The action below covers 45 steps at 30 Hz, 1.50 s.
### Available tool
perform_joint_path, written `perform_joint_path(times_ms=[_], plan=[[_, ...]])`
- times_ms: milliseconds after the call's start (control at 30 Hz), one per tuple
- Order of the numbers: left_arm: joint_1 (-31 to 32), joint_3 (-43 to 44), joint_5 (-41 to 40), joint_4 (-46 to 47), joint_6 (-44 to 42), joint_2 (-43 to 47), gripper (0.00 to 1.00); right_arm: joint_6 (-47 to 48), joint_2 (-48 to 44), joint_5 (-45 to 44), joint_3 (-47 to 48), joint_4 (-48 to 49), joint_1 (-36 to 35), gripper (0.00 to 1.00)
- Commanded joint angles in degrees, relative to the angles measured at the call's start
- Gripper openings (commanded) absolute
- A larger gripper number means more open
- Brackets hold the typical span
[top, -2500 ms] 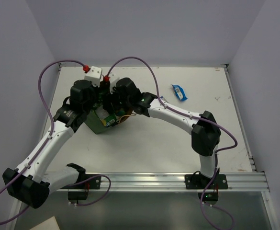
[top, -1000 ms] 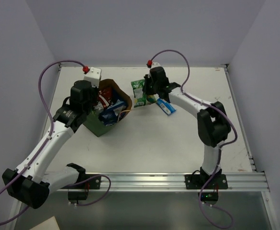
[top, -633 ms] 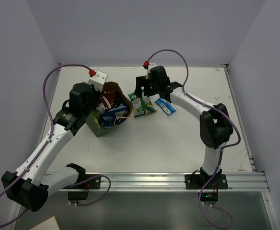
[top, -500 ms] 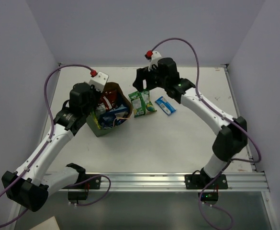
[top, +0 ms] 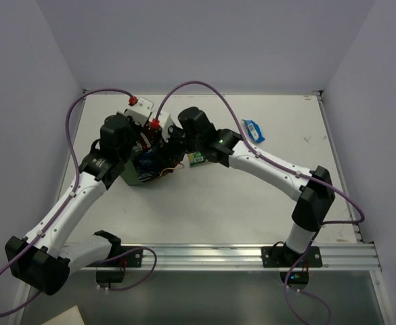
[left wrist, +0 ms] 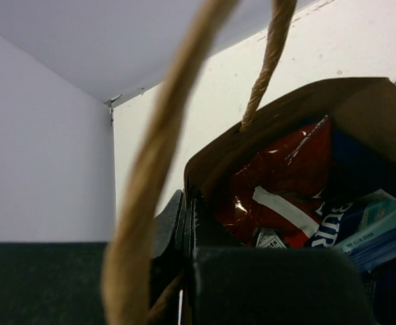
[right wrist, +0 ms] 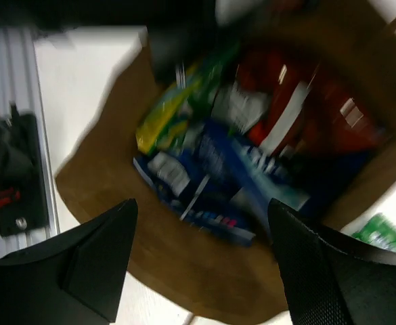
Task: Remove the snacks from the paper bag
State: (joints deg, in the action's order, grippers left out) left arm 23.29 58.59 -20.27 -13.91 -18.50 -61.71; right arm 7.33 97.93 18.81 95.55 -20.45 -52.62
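Top external: left gripper (top: 137, 139) at the rim of the tall dark-green paper bag (top: 131, 177), right gripper (top: 165, 143) over its mouth; a green foil packet (top: 196, 159) and small blue bar (top: 252, 130) lie outside. Left wrist: jaws pinch the kraft wall beside a tan loop handle (left wrist: 269, 61) (a thin hold). Right wrist, blurred: right gripper gapes wide, empty, above the red-orange chip bag (right wrist: 313, 101) and blue-and-white packets (right wrist: 231, 169). A plunge could snag that handle and tug the bag free.
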Motion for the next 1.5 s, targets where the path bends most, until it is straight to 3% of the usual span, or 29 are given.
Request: perform_joint_path(times_ms=[0,267,467,567,800,1067,1167,1267,1367,1467], plan=[[0.0,3.29,-6.18,10.65,-2.24,0.36,0.0,2.69,2.08,-0.78,-4.03,-1.36,-0.29,0.8],[0.09,-2.59,2.24,8.21,4.07,4.84,0.0,-0.82,8.41,-6.94,-4.94,3.48,-0.29,0.81],[0.09,-6.12,5.33,5.4,8.22,7.13,0.0,-6.89,7.46,-10.9,-6.16,9.19,-0.29,0.81],[0.09,-6.03,5.59,4.42,8.22,6.78,0.0,-3.4,7.54,-8.62,-4.94,10.86,-0.38,0.81],[0.09,-3.92,6.21,3.63,8.48,5.82,0.0,16.55,11.4,-7.47,-4.32,15.18,-0.38,0.81],[0.09,-2.07,6.65,2.93,8.22,5.02,0.0,24.3,17.81,-8.26,-3.36,16.49,-0.38,0.78],[0.09,-1.81,6.47,2.66,8.13,5.11,0.0,24.57,19.4,-9.23,-3.35,17.81,-0.38,0.68],[0.09,-2.07,5.86,2.31,7.78,5.2,0.0,24.48,19.14,-9.49,-3.35,18.08,-0.38,0.42],[0.09,-2.77,4.81,2.4,7.69,5.29,0.0,23.7,14.42,-7.57,-4.05,16.58,-0.46,0.07],[0.09,-3.65,3.75,2.93,7.87,4.94,0.0,22.82,10.1,-3.79,-4.84,14.92,-0.46,0.0]])
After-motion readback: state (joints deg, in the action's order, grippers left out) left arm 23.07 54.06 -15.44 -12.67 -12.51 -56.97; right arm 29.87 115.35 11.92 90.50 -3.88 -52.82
